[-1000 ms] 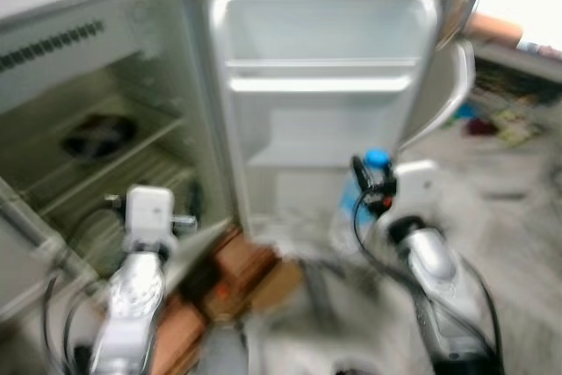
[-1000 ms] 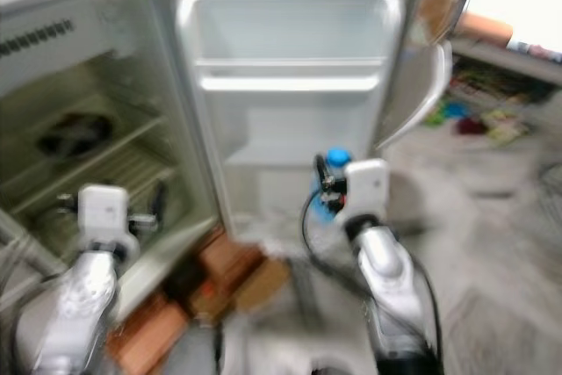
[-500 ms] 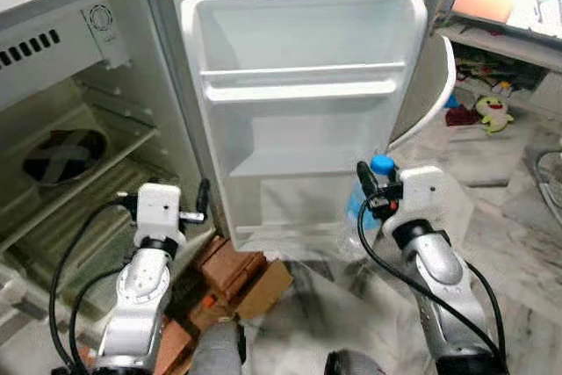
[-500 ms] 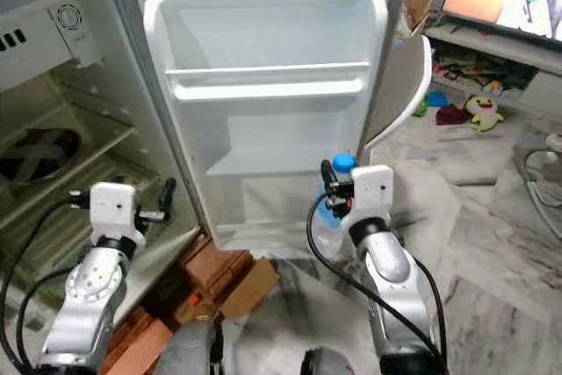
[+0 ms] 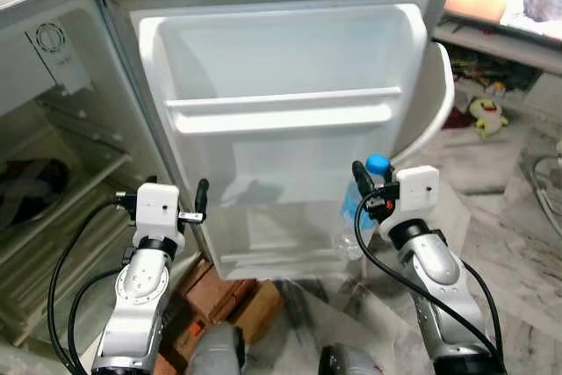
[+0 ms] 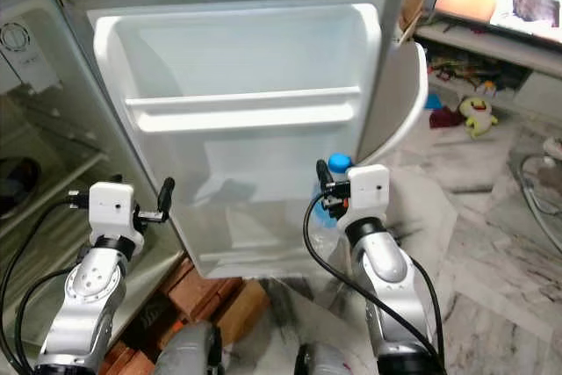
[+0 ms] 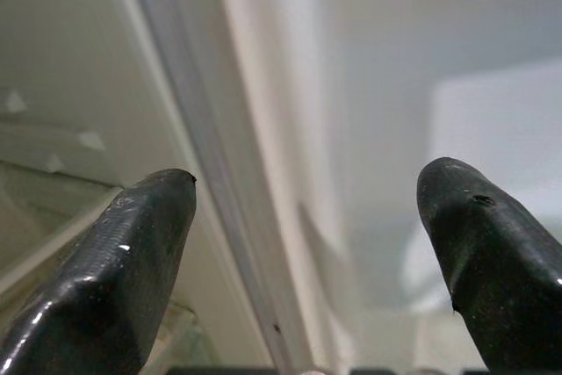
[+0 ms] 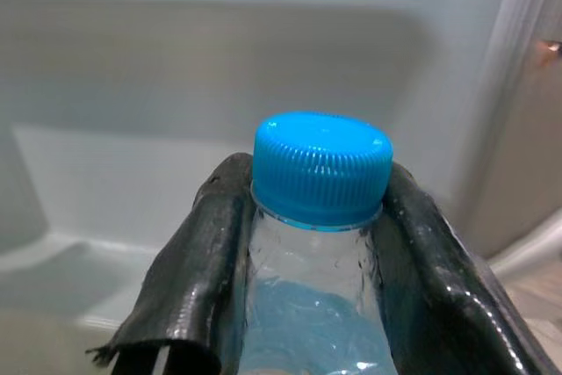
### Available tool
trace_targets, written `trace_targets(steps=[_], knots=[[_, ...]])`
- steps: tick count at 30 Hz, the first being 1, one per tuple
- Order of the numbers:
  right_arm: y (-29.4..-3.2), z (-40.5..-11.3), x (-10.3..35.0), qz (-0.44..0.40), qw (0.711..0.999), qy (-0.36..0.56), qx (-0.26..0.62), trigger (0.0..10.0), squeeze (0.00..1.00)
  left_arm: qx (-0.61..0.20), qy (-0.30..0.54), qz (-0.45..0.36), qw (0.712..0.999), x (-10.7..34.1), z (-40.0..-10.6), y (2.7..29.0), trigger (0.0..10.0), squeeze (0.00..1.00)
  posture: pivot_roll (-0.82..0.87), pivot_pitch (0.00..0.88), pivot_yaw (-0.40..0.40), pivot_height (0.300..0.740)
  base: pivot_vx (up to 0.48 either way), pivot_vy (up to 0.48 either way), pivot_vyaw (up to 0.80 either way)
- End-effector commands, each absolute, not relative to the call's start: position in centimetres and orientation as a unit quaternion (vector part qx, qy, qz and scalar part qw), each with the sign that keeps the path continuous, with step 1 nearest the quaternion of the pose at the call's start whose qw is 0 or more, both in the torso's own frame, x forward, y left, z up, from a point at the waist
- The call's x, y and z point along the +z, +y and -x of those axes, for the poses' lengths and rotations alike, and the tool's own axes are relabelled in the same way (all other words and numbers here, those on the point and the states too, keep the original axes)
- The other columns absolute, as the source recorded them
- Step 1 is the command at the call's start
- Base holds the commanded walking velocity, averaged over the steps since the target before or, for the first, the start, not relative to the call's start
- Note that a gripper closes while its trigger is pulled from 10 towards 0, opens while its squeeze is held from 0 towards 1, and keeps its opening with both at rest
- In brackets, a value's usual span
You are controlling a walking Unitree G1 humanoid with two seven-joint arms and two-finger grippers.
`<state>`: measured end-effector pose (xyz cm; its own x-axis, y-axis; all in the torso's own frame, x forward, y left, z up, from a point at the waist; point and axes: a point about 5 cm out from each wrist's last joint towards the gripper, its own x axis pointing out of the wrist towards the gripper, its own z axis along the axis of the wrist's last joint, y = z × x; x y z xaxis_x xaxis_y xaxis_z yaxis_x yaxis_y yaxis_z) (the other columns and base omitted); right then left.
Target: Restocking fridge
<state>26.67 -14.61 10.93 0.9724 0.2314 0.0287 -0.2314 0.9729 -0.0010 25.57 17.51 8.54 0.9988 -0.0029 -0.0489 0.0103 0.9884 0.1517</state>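
My right gripper (image 5: 376, 185) is shut on a clear water bottle (image 5: 354, 215) with a blue cap (image 8: 322, 164), its black fingers (image 8: 189, 296) pressed on either side of the neck. It holds the bottle upright in front of the lower right part of the open fridge door (image 5: 281, 59). The door's white inner liner has one shelf rail (image 5: 281, 111) across its middle. My left gripper (image 5: 160, 199) is open and holds nothing. It hovers at the door's lower left edge, which runs between the two fingertips (image 7: 145, 234).
The fridge cabinet (image 5: 44, 182) with its wire shelves stands open on the left. Bricks (image 5: 224, 292) lie under it. A white chair (image 5: 436, 98) stands behind the door, and a low shelf with toys (image 5: 481, 113) is at the right. The floor is marble.
The whole picture has shifted, so the camera moved. The door now sits centred and closer, and the cabinet has slid off to the left. The blur is gone. Both arms keep their pose.
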Motion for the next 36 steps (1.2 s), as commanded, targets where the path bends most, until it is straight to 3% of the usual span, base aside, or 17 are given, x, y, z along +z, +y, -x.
trace_targets(steps=[1,9,18,36], knots=[[-13.92,-26.93,12.01,-0.005,0.99,-0.038,0.133,10.0,0.0,0.01,0.019,-0.085,0.996,8.89,-25.68,18.05,10.0,0.0,0.09,0.027,-0.014,0.676,0.0,0.0,0.0],[-13.66,-26.77,11.75,-0.009,0.989,-0.03,0.144,10.0,0.0,0.014,0.023,-0.085,0.996,8.78,-25.62,18.17,10.0,0.0,0.09,0.03,-0.013,0.661,0.0,0.0,0.0],[-13.68,-26.65,11.79,-0.009,0.989,-0.031,0.147,10.0,0.0,0.025,0.026,-0.081,0.996,8.75,-25.43,18.47,10.0,0.0,0.09,0.037,-0.015,0.591,0.0,0.0,0.0],[-13.57,-26.81,12.0,-0.003,0.987,-0.034,0.159,10.0,0.0,0.033,0.02,-0.089,0.995,8.98,-25.54,18.58,10.0,0.0,0.09,0.039,-0.016,0.591,0.0,0.0,0.0]])
